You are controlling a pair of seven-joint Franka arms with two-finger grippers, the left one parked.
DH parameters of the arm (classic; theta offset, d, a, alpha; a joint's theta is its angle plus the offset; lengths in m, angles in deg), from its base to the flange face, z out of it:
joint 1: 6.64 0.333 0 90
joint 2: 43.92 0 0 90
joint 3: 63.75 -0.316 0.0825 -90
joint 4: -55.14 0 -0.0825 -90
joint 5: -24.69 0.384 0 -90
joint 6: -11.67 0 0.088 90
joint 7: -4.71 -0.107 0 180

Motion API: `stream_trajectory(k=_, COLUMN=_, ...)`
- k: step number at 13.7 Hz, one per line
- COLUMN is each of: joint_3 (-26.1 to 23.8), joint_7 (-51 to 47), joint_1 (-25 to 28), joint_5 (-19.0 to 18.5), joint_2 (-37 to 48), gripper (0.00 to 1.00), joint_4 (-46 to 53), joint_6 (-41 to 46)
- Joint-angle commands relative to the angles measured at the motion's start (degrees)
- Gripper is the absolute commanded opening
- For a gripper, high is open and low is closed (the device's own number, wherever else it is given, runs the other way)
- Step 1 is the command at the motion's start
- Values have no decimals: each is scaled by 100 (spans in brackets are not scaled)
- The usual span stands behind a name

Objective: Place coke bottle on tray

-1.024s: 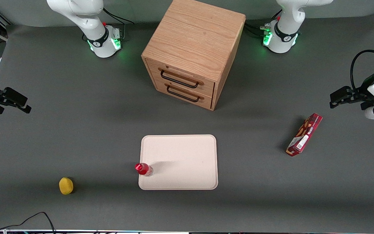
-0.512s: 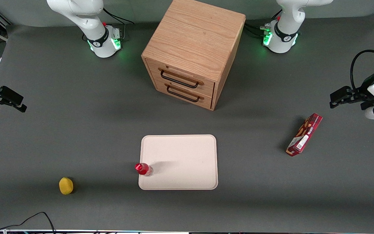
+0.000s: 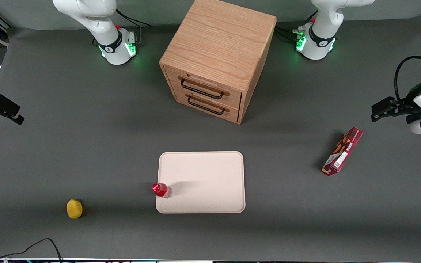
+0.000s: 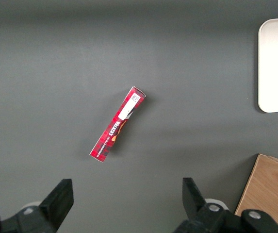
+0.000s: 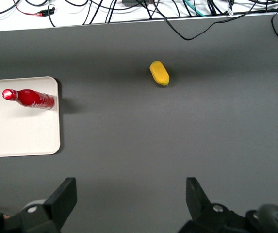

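Observation:
The small red coke bottle (image 3: 162,190) stands upright on the cream tray (image 3: 210,175), at the tray's edge toward the working arm's end and near its corner closest to the front camera. It also shows in the right wrist view (image 5: 29,98) on the tray (image 5: 17,131). My gripper (image 3: 4,109) is open and empty, well away from the tray at the working arm's end of the table, high above the grey mat. In the right wrist view my gripper (image 5: 130,196) has its jaws wide apart over bare mat.
A yellow lemon-like object (image 3: 74,208) lies on the mat between gripper and tray, nearer the front camera. A wooden two-drawer cabinet (image 3: 217,58) stands farther from the camera than the tray. A flat red snack box (image 3: 342,151) lies toward the parked arm's end.
My gripper has drawn farther away from the tray toward the working arm's end of the table. The bottle stays still on the tray.

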Motion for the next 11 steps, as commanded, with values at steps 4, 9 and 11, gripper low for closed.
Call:
stream_trajectory(k=4, joint_3=-15, joint_7=-75, joint_1=15, joint_5=-101, joint_2=-57, gripper=100, joint_4=82, joint_6=-49)
stream_trajectory(k=9, joint_3=-15, joint_7=-57, joint_1=14, joint_5=-101, joint_2=-83, gripper=100, joint_4=74, joint_6=-49)
stream_trajectory(k=11, joint_3=-15, joint_7=-40, joint_1=23, joint_5=-101, joint_2=-118, gripper=100, joint_4=82, joint_6=-49)
